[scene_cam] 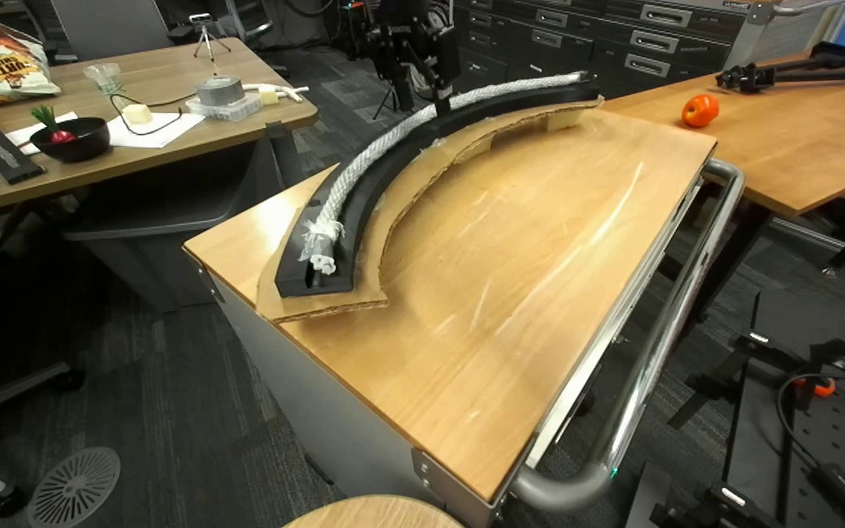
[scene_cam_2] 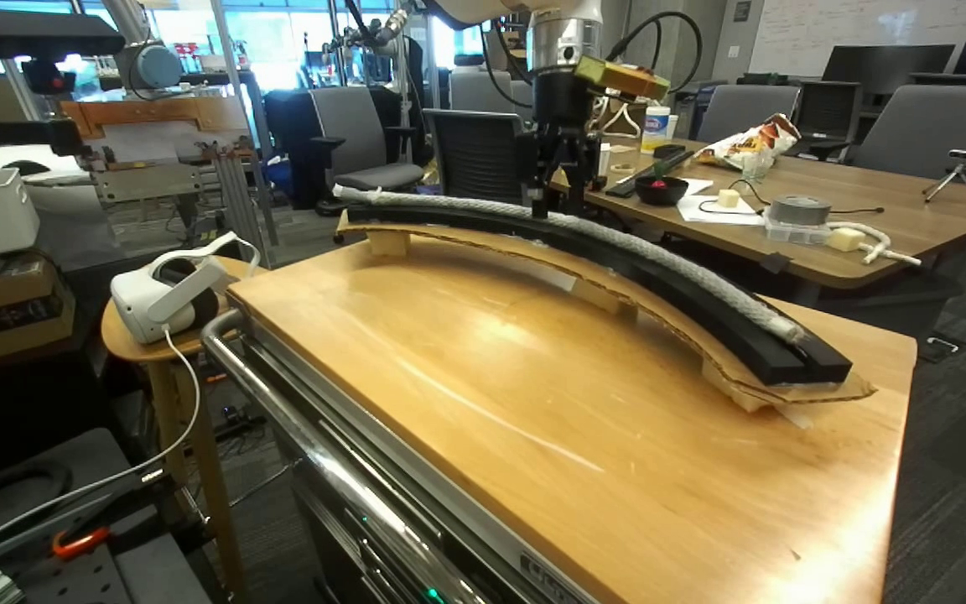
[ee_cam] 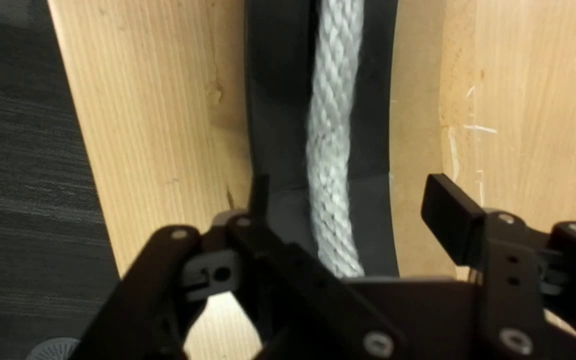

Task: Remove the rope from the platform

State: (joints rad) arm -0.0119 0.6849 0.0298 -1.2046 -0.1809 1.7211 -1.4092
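rope (ee_cam: pixel 332 145): is lying along the platform (ee_cam: pixel 280 100), right below the claw (ee_cam: pixel 346 207), passing between its fingers (ee_cam: pixel 450 220) and running out to both sides of it in both exterior views
rope end (scene_cam: pixel 323 246): is showing whitish and wrapped, well apart from the claw, near an end of the platform
claw: is standing with its fingers apart, one to each side of the rope, gaps showing in the wrist view; whether a tip is touching the platform, I cannot tell
platform: is curving away from the claw both ways, black on top
cardboard (ee_cam: pixel 415 125): is sitting beneath the platform, showing to one side of the claw
tabletop (scene_cam: pixel 540 220): is spreading out below the claw
metal rail (scene_cam: pixel 660 352): is running along the tabletop's edge, well apart from the claw
brown table (scene_cam_2: pixel 869 180): is standing well apart from the claw, bearing a dark bowl (scene_cam_2: pixel 661 193)
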